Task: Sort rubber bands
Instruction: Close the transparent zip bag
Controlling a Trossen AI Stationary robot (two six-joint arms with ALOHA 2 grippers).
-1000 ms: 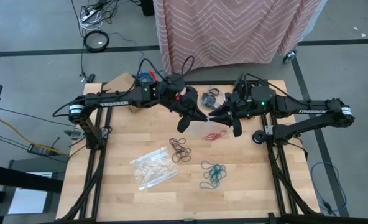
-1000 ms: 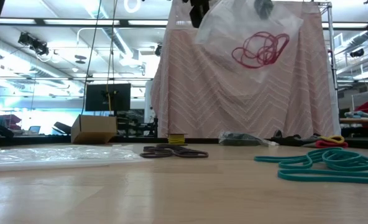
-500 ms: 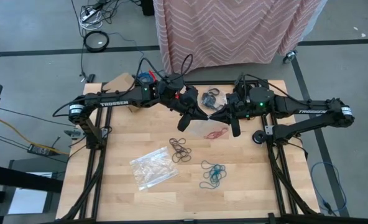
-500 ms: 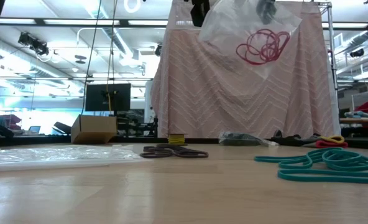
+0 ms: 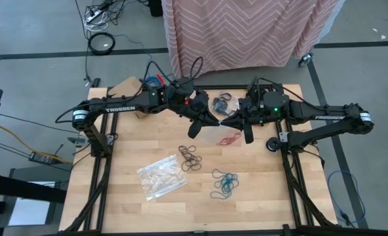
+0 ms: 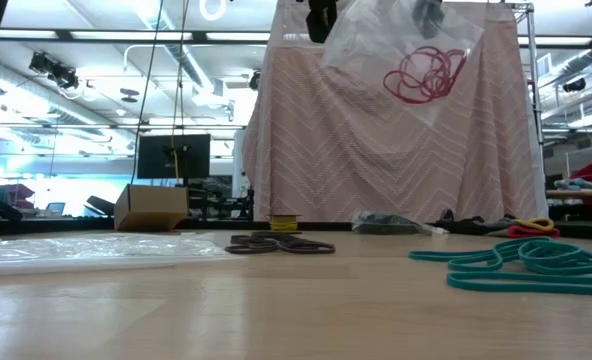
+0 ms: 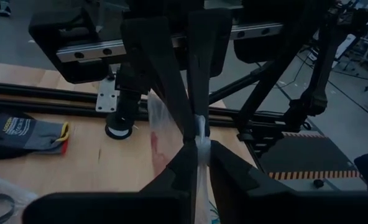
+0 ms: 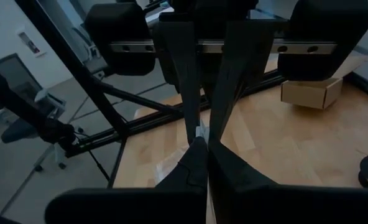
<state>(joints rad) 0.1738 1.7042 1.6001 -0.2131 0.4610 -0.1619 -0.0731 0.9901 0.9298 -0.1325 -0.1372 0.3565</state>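
So right now I've got my left hand [image 5: 202, 124] and my right hand [image 5: 231, 122] both pinched shut on the top edge of a clear bag [image 6: 396, 55], holding it up in the air over the back half of the counter [image 5: 135, 203], roughly in the middle between its side edges. The red rubber bands [image 6: 423, 73] are already inside, bunched in the lower part of the bag, so I'd say the red batch is basically sorted and I'm at the closing or sealing step for this one. In both wrist views my fingers meet right at the bag's rim with the other hand's fingers directly opposite, nearly touching. Next move probably needs a careful press or slide along the rim without letting the thin plastic slip, then setting it down somewhere clear of the loose piles. Still waiting on the counter: brown bands [image 5: 189, 158] near the middle, teal bands [image 5: 224, 184] toward the front right, and a second clear bag [image 5: 161, 177] lying flat toward the front left; I can't tell whether anything's in that one. The black bands [image 5: 223, 102] sit at the back edge.
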